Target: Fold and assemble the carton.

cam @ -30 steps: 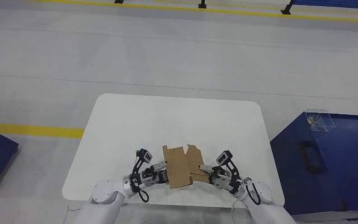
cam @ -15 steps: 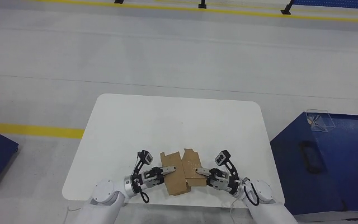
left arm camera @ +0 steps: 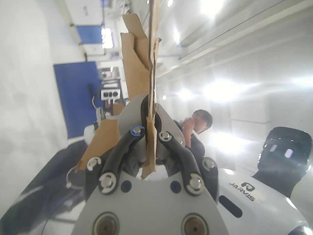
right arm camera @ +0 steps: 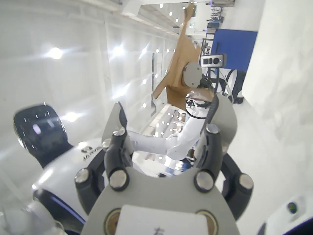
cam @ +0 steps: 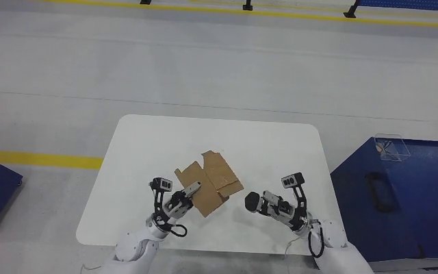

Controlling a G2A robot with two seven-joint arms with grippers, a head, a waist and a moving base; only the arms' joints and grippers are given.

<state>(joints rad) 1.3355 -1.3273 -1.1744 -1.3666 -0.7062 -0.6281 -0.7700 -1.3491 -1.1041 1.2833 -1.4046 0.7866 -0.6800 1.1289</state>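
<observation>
- Top view: the flat carton (cam: 211, 179) was over the near middle of the table (cam: 137, 151), its near left edge in the left gripper (cam: 191, 191); the right gripper (cam: 254, 202) sat to its right, apart from it.
- Left wrist view: the left gripper (left arm camera: 149, 113) was clamped on the carton (left arm camera: 137, 57) (seen edge-on).
- Right wrist view: the right gripper (right arm camera: 170, 106) stood wide open and empty, the carton (right arm camera: 179, 57) beyond it.

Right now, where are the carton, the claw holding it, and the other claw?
carton (cam: 211, 179): top view, middle of its brown panel.
left claw (left arm camera: 149, 114): left wrist view, between its fingertips.
right claw (right arm camera: 168, 108): right wrist view, gap between its fingertips.
</observation>
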